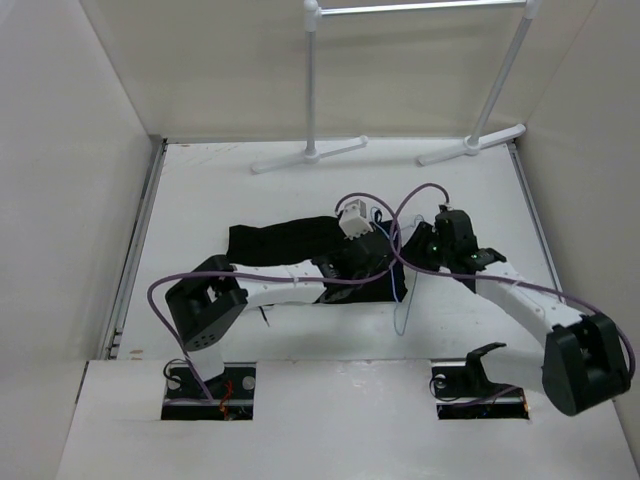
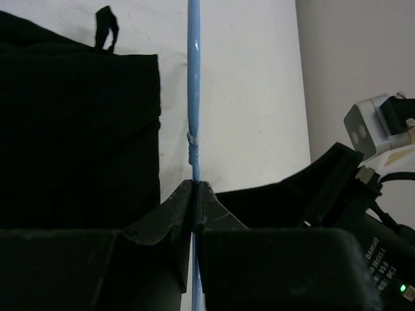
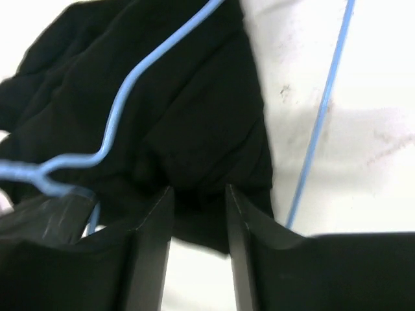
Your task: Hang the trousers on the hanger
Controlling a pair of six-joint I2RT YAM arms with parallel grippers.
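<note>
The black trousers (image 1: 280,240) lie spread on the white table, running left from the middle. The thin bluish wire hanger (image 1: 403,300) lies at their right end, with one bar trailing toward me. My left gripper (image 1: 368,255) is over that end, and in the left wrist view it (image 2: 195,184) is shut on a straight bar of the hanger (image 2: 193,97), with the trousers (image 2: 78,129) just left of it. My right gripper (image 1: 425,245) is close by on the right. In its wrist view it (image 3: 198,191) is open, with the trousers' edge (image 3: 194,123) between the fingertips and the hanger wire (image 3: 130,97) lying across the cloth.
The white tubular garment rack (image 1: 312,100) stands at the back of the table, its feet (image 1: 310,155) spread to left and right. White walls close in the left, back and right. The two arms' wrists and purple cables (image 1: 400,215) crowd together at the middle.
</note>
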